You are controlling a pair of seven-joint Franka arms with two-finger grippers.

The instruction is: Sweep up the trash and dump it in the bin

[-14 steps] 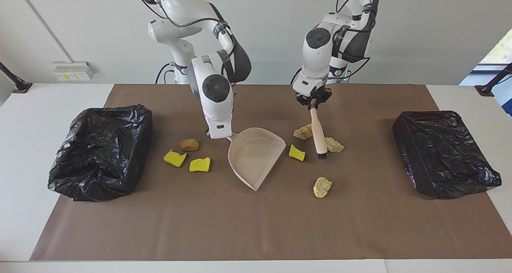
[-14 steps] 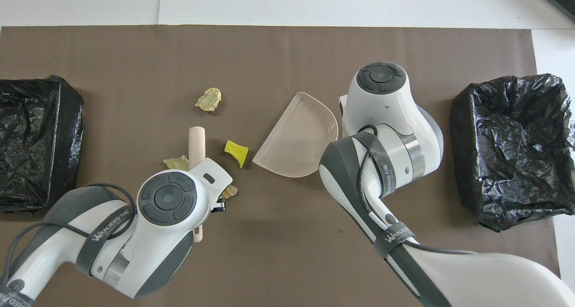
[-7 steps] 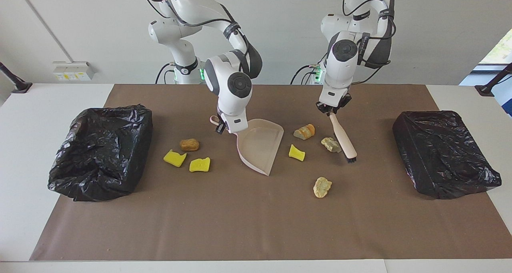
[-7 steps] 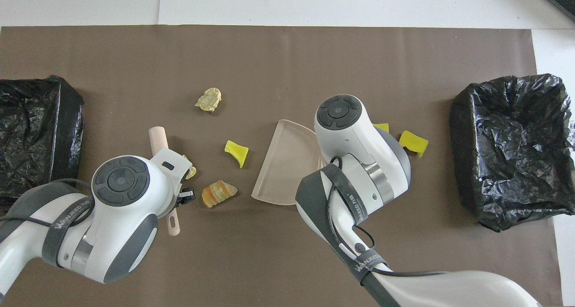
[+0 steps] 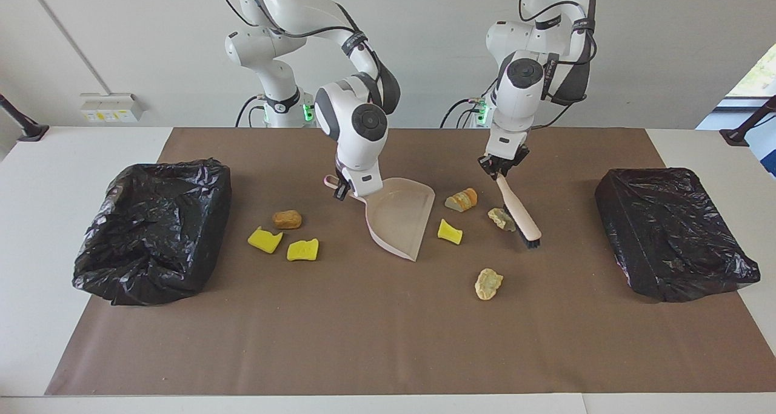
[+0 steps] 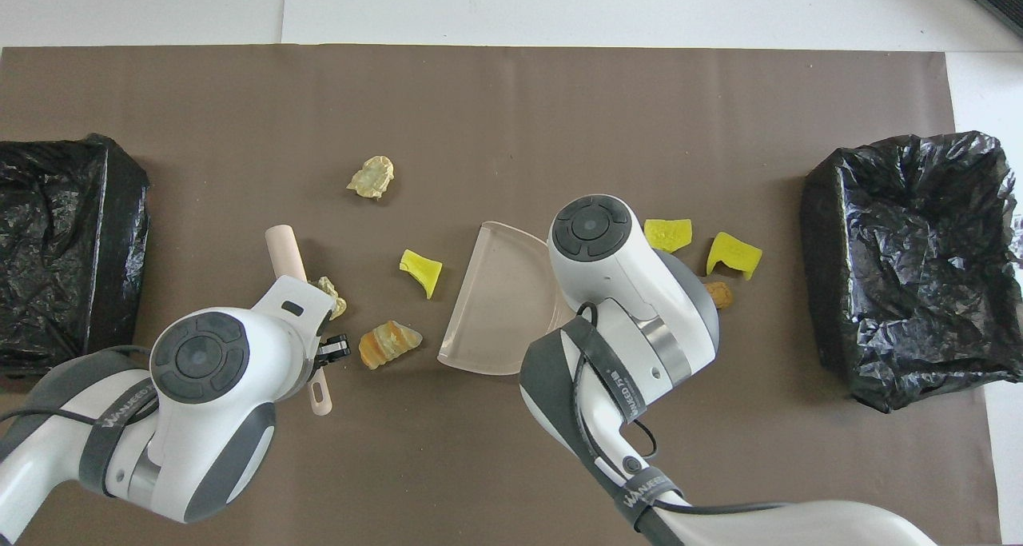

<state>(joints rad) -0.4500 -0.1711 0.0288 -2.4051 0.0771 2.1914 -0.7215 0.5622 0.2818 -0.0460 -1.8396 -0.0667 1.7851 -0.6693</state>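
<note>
A yellow sponge scrap (image 5: 450,231) lies on the brown mat (image 5: 388,341) in the gap between the two tools, just off the open mouth of the pale pink dustpan (image 5: 403,219) and toward the left arm's end of the table from it; a striped bread chunk (image 5: 461,199) sits beside it and a pale lump (image 5: 501,219) lies right against the beige hand brush (image 5: 519,215). The brush slants down with its dark bristles at the mat, its long axis crossing the line from scraps to pan, so a push toward the pan looks the likely move. The left gripper (image 5: 502,165) is clenched on the brush handle, the right gripper (image 5: 343,190) clenched on the dustpan handle. Three more scraps (image 5: 285,237) lie past the pan's handle side, toward the open bin (image 5: 154,229)
</note>
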